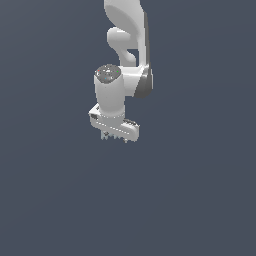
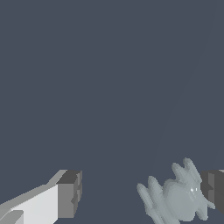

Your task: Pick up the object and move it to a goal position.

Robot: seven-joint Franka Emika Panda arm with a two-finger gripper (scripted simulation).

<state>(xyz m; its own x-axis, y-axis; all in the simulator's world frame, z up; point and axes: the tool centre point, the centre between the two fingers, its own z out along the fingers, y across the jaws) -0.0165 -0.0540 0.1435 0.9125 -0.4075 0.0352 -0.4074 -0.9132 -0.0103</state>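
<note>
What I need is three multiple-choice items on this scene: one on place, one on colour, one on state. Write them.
1. The object sits:
A) between the jaws, close to one finger
B) outside the jaws
C) on a shelf

2. Its colour:
A) red
B) pale grey
C) green

3. The jaws are:
A) shut on it
B) hidden
C) open

Answers:
1 A, the wrist view shows it between both fingers.
2 B, it renders pale grey.
3 C, a wide gap separates it from the far finger.
</note>
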